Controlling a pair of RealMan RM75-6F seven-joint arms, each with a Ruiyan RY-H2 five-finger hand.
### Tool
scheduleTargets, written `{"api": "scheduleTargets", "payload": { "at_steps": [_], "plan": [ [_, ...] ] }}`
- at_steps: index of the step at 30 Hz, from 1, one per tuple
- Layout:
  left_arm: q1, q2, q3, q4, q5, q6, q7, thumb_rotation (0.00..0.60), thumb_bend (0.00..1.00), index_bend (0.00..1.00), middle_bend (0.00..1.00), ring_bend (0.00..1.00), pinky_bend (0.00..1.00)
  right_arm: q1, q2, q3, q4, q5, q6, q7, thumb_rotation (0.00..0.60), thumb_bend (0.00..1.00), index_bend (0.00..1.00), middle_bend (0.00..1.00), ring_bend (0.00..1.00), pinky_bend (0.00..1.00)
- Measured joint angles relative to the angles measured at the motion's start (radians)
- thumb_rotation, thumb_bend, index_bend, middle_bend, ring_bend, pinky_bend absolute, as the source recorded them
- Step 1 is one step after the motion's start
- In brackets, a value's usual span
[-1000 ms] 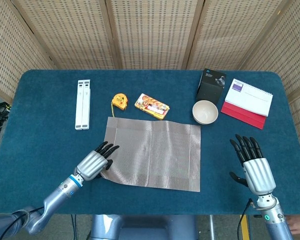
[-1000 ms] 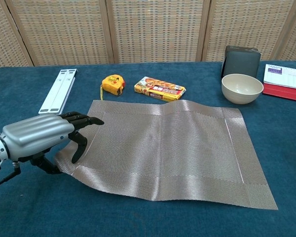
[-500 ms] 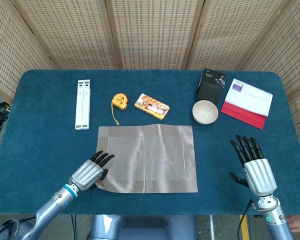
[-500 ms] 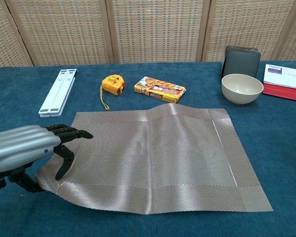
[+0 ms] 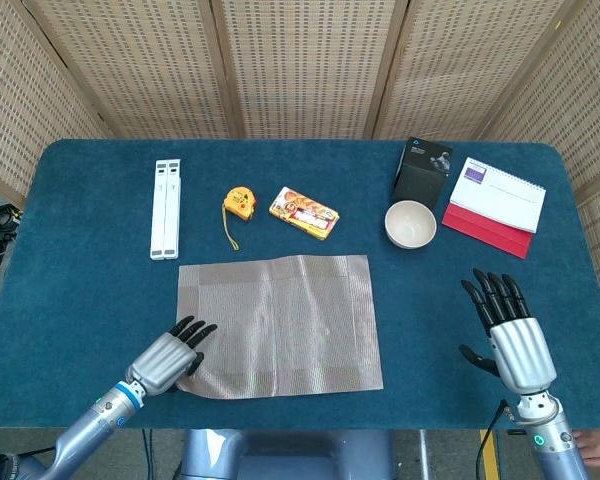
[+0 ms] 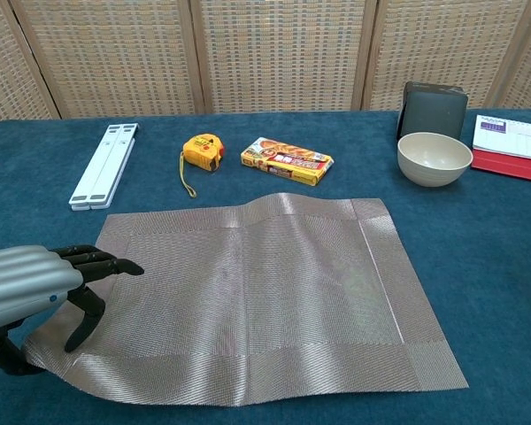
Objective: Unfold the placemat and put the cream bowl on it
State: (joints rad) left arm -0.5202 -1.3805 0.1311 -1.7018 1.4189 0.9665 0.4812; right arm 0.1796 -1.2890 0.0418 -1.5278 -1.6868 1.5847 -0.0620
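Gripping the near-left corner of the placemat point(image 5: 278, 326), with that corner lifting slightly off the desk: the left hand point(image 5: 168, 358), fingers point(image 6: 97, 261) lying on top of the weave and thumb apparently tucked beneath, though the underside is not showing clearly. Hovering near the front-right corner of the desk point(image 5: 80, 290), holding nothing: the right hand point(image 5: 506, 328), fingers spread and pointing toward the far edge. Lying unfolded across the near middle of the desk, rippling a little along its far edge. Sitting close to the placemat, toward the far-right: the cream bowl point(image 5: 410, 224), upright, just in front of a black box point(image 5: 422, 171). Resting beside those, at the far-right corner: a desk calendar point(image 5: 495, 205) with a red base. Lining the far side beyond the placemat: a yellow snack packet point(image 5: 304, 212), a yellow tape measure point(image 5: 239, 204) and, furthest left, a white folded stand point(image 5: 165, 207).
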Motion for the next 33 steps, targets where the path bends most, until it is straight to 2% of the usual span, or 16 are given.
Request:
{"api": "scheduleTargets", "payload": {
  "at_steps": [3,5,6,8,9,10,11,17,20,26,30,33],
  "plan": [
    [0.005,0.002,-0.005,0.002,-0.009,0.01,0.016,0.6,0.43,0.67,0.0,0.0,0.0,-0.001,0.002,0.002,-0.001,0.001,0.001,0.004,0.6,0.0,0.09,0.0,0.0,0.0],
    [0.008,0.006,-0.007,0.0,-0.013,0.014,0.021,0.6,0.41,0.63,0.0,0.0,0.0,-0.002,0.003,0.003,-0.001,0.001,0.001,0.004,0.6,0.0,0.09,0.0,0.0,0.0],
    [0.008,0.008,-0.006,-0.002,-0.015,0.012,0.021,0.6,0.35,0.55,0.0,0.0,0.0,-0.002,0.003,0.003,-0.001,0.0,0.0,0.004,0.6,0.0,0.09,0.0,0.0,0.0],
    [0.005,0.014,-0.004,-0.007,-0.016,0.002,0.017,0.6,0.16,0.31,0.0,0.0,0.0,-0.002,0.003,0.004,-0.001,0.0,-0.001,0.003,0.6,0.0,0.09,0.0,0.0,0.0],
    [0.003,0.02,-0.002,-0.011,-0.017,-0.008,0.008,0.6,0.05,0.15,0.0,0.0,0.0,-0.002,0.002,0.004,-0.001,-0.001,-0.001,0.002,0.6,0.0,0.09,0.0,0.0,0.0],
    [0.0,0.025,-0.001,-0.015,-0.018,-0.016,-0.001,0.6,0.01,0.04,0.0,0.0,0.0,-0.002,0.002,0.004,-0.001,0.0,-0.002,0.001,0.6,0.0,0.09,0.0,0.0,0.0],
    [-0.002,0.031,0.0,-0.02,-0.018,-0.024,-0.012,0.6,0.0,0.01,0.0,0.0,0.0,-0.002,0.002,0.004,-0.001,0.0,-0.003,0.0,0.6,0.0,0.09,0.0,0.0,0.0],
    [-0.007,0.099,-0.005,-0.063,0.0,-0.025,-0.122,0.6,0.0,0.0,0.0,0.0,0.0,-0.003,0.001,0.005,-0.002,0.006,-0.01,-0.002,0.6,0.0,0.09,0.0,0.0,0.0],
    [0.007,0.138,-0.02,-0.079,0.025,0.039,-0.184,0.6,0.0,0.0,0.0,0.0,0.0,-0.003,0.001,0.007,0.0,0.016,-0.019,0.0,0.6,0.0,0.09,0.0,0.0,0.0],
    [0.066,0.23,-0.085,-0.123,0.042,0.238,-0.266,0.6,0.0,0.0,0.0,0.0,0.0,0.001,0.0,0.013,0.008,0.057,-0.057,-0.001,0.6,0.0,0.09,0.0,0.0,0.0],
    [0.114,0.304,-0.141,-0.172,-0.006,0.33,-0.31,0.6,0.0,0.0,0.0,0.0,0.0,0.011,-0.003,0.024,0.015,0.083,-0.087,0.0,0.6,0.0,0.1,0.0,0.0,0.0],
    [0.135,0.319,-0.174,-0.185,-0.062,0.364,-0.305,0.6,0.0,0.0,0.0,0.0,0.0,0.037,-0.002,0.039,0.016,0.107,-0.138,0.01,0.6,0.0,0.1,0.0,0.0,0.0]
  ]
}}
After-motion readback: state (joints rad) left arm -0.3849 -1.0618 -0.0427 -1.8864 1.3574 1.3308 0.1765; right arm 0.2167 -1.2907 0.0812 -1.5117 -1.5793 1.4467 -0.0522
